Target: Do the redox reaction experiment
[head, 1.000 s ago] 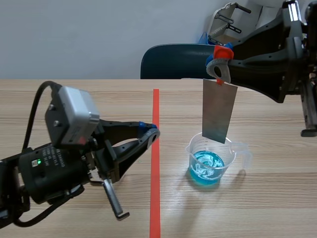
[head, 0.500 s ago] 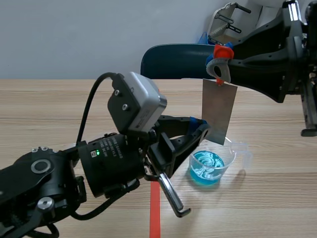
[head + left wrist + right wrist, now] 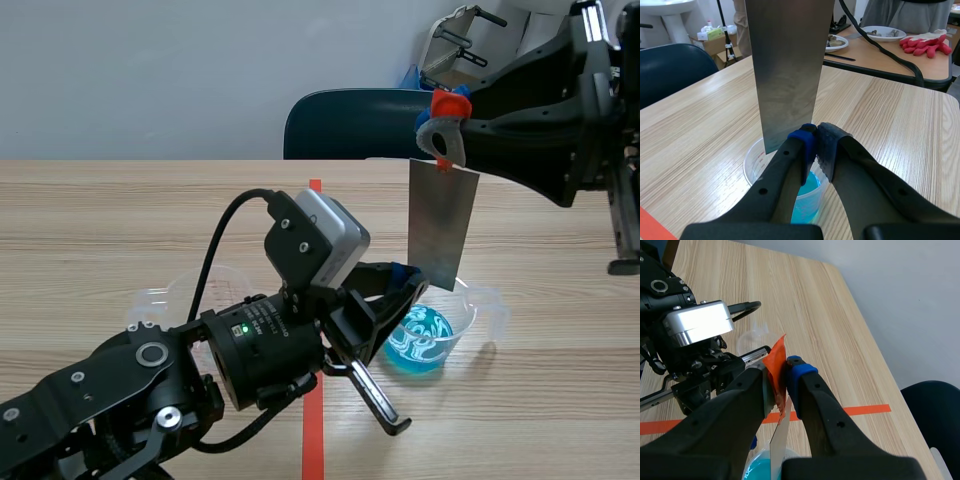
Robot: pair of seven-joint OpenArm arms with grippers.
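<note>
Hanging upright over the beaker [image 3: 440, 330] of blue liquid, the metal plate [image 3: 443, 225] is held by its top edge, where an orange tab [image 3: 775, 357] is pinched between the fingers of the right gripper [image 3: 445, 135]. Its lower edge is kept above the liquid, not yet dipped, seemingly so that it can be lowered straight into the solution.

The left gripper [image 3: 816, 137] is set just beside the beaker with its fingers pressed together on nothing. Its tips lie close to the plate's lower corner, perhaps to steady it; contact cannot be confirmed. A second, empty clear cup [image 3: 165, 295] is seen well apart from the beaker, behind the left arm.

A pale wooden table [image 3: 120, 220] marked with a red tape line [image 3: 314, 215] is used. Beyond the beaker a dark blue chair [image 3: 340, 125] and a plain white wall [image 3: 150, 70] are seen.
</note>
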